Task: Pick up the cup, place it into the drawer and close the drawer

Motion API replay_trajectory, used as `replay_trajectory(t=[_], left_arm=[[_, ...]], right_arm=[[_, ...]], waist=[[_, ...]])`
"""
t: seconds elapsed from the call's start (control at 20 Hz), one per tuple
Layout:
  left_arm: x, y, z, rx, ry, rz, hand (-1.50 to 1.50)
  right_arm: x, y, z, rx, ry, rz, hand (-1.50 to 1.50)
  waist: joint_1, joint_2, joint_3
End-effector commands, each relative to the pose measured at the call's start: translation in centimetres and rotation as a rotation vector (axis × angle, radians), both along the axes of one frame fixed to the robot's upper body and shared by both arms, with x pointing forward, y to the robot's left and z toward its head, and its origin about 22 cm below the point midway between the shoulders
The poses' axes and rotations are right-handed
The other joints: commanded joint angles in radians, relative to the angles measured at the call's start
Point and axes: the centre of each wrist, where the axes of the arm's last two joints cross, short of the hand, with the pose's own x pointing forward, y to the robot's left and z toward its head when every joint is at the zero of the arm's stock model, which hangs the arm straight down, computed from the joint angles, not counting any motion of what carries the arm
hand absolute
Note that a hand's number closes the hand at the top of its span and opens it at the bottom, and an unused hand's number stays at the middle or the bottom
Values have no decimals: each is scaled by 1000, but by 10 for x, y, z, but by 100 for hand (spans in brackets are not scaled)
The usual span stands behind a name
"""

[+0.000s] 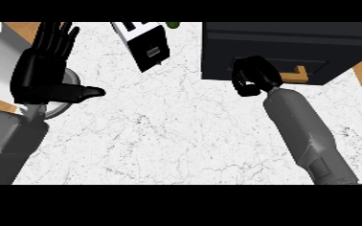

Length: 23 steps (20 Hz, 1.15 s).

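The right hand (254, 74) is at the front of the dark drawer unit (276, 43), which stands on the white marble counter (176, 134) at the view's upper right. Its fingers are curled in on themselves, and nothing shows inside them; whether they hide anything small I cannot tell. The hand lies just left of the wooden handle (300, 74) on the unit's front, close to it but seemingly not on it. Its grey forearm runs down to the lower right edge. From this steep angle I cannot tell whether the drawer is pushed in or pulled out. Where the cup is I cannot tell either: no part of it can be made out on the counter or by the drawer. The left hand (39, 69) rests at the upper left edge, open, fingers straight and pointing up, thumb stuck out to the right. Behind it lies a grey round thing (71, 78), mostly covered by the palm and thumb. Between the two hands, near the top, a black-and-white box (148, 48) sits tilted on the counter, with a small green thing (173, 25) just beside its upper right corner.
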Motion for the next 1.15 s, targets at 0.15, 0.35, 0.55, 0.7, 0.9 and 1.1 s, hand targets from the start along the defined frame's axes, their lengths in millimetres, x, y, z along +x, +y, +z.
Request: replay_trajectory(t=[0.15,0.35,0.55,0.7,0.9,1.1], left_arm=[[-3,6,-4,-14,-9,-27,-150],[-6,9,-10,-18,-1,-62,-150],[0,-6,-6,-25,-17,-89,-150],[-1,-1,-4,-41,-13,-82,-150],[-4,-6,-20,-27,8,-104,-150],[-9,-12,-33,-42,30,-121,-150]], right_arm=[[20,-35,14,8,75,-87,150],[27,-54,32,42,83,-105,150],[34,-51,44,56,89,-110,150],[35,-71,57,113,72,-112,150],[35,-66,53,141,43,-109,150],[30,-62,41,157,36,-115,150]], waist=[[29,24,4],[41,29,4],[54,41,5],[55,39,5],[57,43,5],[63,44,5]])
